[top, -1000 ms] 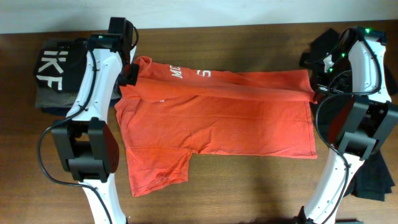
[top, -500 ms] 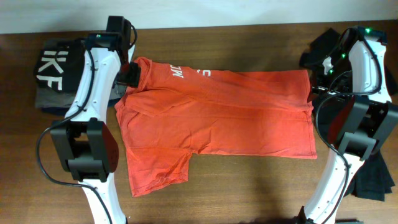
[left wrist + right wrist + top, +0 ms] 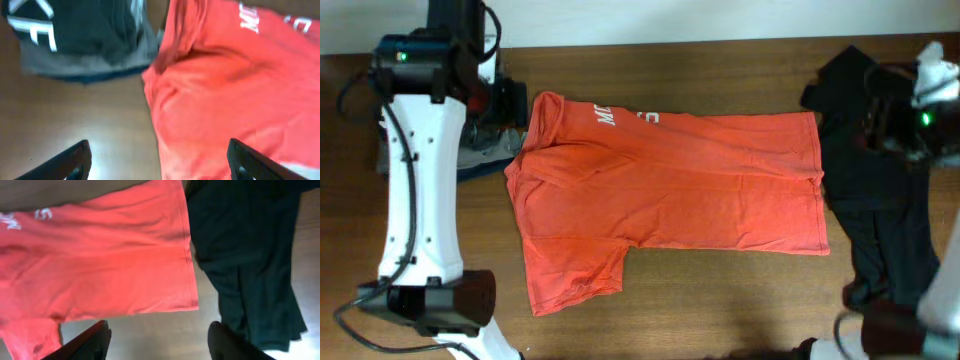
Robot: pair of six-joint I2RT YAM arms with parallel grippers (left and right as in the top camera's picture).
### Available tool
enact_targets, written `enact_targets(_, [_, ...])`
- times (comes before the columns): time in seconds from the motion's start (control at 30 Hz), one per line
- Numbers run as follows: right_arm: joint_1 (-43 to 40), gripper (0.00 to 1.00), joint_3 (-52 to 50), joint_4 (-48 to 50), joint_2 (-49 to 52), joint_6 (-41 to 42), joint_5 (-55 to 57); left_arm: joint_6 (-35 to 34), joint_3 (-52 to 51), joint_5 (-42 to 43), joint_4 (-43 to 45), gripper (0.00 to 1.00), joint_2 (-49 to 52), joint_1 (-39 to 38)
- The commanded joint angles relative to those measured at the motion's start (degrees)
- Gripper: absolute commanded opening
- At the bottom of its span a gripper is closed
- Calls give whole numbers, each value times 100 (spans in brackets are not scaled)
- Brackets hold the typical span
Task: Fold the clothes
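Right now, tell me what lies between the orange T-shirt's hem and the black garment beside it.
Only a sliver of bare wooden table, clearest in the right wrist view; toward the back, the T-shirt and black garment nearly touch.

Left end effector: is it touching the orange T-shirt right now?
Apart. The left wrist view shows the left end effector open and hanging well above the orange T-shirt, holding nothing.

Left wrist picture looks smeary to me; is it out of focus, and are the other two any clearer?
Left wrist view: blurred throughout, the T-shirt lettering smeared, a pale sheen on the table. Right wrist view: sharper, the shirt's hem stitching readable, the dark garment nearly featureless. Overhead view: shirt crisp and evenly lit, but the right arm is smeared.
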Motion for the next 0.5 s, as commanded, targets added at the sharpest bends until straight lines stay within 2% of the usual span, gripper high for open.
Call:
enact_targets(0.0, [11,68,-1123,-35,-706,153,-39,-494,42,138,-470,86,-127,-20])
enact_targets(0.23, [0,68,-3174,297,-1600,505,2,-664,-387,271,-505,87,-280,-374])
enact_targets(0.27, [0,68,-3742,638,-1816,684,0,-713,-608,269,-505,87,-348,-470])
enact_targets(0.47, [0,67,-5530,2094,-2122,1300,11,-1220,-2070,125,-160,87,-962,-734])
